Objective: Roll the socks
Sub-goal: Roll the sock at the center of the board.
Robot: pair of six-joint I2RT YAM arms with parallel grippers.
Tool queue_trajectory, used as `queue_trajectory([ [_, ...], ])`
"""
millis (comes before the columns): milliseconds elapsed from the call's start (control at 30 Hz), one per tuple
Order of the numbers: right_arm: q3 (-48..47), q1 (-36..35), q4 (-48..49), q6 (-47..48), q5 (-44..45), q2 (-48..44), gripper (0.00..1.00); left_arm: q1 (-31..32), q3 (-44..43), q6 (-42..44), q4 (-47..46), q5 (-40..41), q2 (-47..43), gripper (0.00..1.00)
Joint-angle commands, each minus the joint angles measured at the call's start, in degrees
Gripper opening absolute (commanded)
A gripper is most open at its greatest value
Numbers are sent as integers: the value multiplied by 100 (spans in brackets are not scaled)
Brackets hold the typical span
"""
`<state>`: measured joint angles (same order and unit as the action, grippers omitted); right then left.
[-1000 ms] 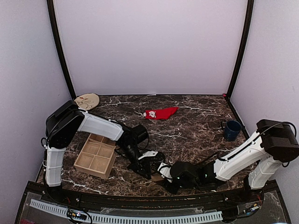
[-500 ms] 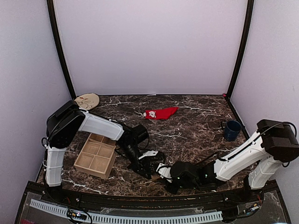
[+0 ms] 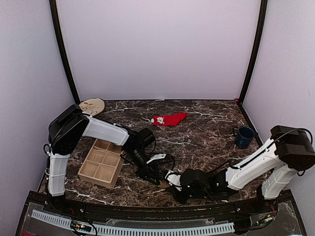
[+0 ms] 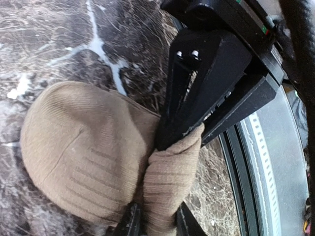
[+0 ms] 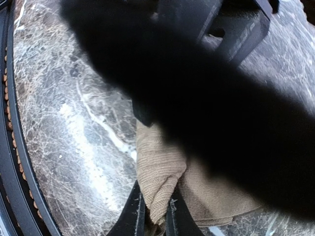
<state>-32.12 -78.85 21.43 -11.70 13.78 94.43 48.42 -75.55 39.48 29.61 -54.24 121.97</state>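
The tan sock (image 4: 83, 147) lies bunched on the dark marble table near its front edge, only a brown scrap (image 3: 163, 184) showing from above between the two arms. My left gripper (image 4: 156, 223) has a thick fold of it filling the narrow gap between its jaws, which are opening to let it go. Facing it, my right gripper (image 5: 153, 216) is shut on another fold of the tan sock (image 5: 162, 172); its black fingers (image 4: 197, 88) reach in from the upper right in the left wrist view. The red sock (image 3: 170, 119) with a white patch lies flat at the back centre, untouched.
A wooden compartment tray (image 3: 101, 164) sits just left of the left arm. A blue mug (image 3: 243, 136) stands at the right side, and a round tan disc (image 3: 91, 105) lies in the back left corner. The black front rail (image 4: 246, 162) runs close beside the tan sock.
The left gripper has drawn slightly towards the back. The right gripper has closed at the front edge. The red sock has not moved.
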Motion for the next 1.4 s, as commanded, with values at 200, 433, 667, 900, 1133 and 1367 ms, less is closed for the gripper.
queue_trajectory([
  [200,195,155,90,-599,-104,-135,0,-271,289,-543,-574,253,-245,30],
  [433,184,328,40,-852,-164,-219,0,-580,714,-944,-1243,436,-481,34],
  [667,195,552,111,-1139,-495,-204,0,-899,1173,-1340,-2038,506,-871,36],
  [900,106,1091,61,-1690,-1362,-214,0,-931,1804,-1474,-2769,723,-1464,36],
  [1133,89,1521,-43,-2303,-2239,-218,0,-759,2793,-1731,-4239,810,-2477,37],
  [1367,380,1867,490,-3150,-3100,-156,0,95,2922,-989,-4359,1595,-2560,37],
])
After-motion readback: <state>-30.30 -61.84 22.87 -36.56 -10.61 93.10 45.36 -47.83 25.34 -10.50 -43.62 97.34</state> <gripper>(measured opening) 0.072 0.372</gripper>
